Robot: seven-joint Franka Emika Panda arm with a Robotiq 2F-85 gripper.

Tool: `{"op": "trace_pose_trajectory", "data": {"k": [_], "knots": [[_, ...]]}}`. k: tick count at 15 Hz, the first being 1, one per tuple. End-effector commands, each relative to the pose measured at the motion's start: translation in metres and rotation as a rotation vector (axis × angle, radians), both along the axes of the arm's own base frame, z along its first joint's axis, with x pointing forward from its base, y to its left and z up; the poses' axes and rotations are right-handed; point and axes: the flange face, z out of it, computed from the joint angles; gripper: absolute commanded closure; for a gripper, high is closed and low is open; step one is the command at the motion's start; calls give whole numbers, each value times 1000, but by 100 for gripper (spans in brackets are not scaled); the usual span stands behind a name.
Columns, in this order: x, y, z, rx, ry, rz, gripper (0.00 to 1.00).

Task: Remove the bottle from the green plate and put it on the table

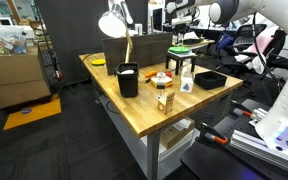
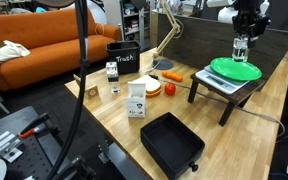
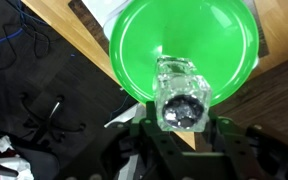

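Observation:
My gripper [image 2: 242,34] is shut on a clear bottle [image 2: 241,48] and holds it upright over the bright green plate [image 2: 234,70]. The plate sits on a small raised stand on the wooden table [image 2: 109,128]. In the wrist view the bottle [image 3: 181,98] sits between my fingers [image 3: 182,120], over the near edge of the plate [image 3: 184,35]. I cannot tell whether the bottle's base still touches the plate. In an exterior view the plate [image 1: 187,47] and table [image 1: 134,112] show small, with the gripper [image 1: 187,30] above the plate.
A black rectangular tray [image 2: 172,145] lies near the table's front. A white carton [image 2: 136,100], a red tomato [image 2: 153,88], a carrot [image 2: 172,76], a small jar [image 2: 112,72] and a black trash bin [image 2: 124,57] stand around the middle. A lamp [image 1: 114,22] leans over the table.

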Motion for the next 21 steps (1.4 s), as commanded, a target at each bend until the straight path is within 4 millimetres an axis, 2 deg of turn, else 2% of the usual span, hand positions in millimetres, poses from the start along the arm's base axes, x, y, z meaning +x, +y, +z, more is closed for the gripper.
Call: {"op": "trace_pose_trajectory", "data": {"k": [1, 3, 9, 14, 17, 20, 21], "knots": [[-4, 0, 29, 31, -29, 42, 82], [-8, -4, 40, 35, -35, 39, 82], [-28, -31, 54, 90, -35, 6, 82], [-52, -47, 76, 129, -47, -42, 82], [-71, -49, 86, 152, -37, -72, 82], [-92, -45, 87, 199, -14, -110, 82], [-74, -55, 85, 147, -22, -95, 57]]}}
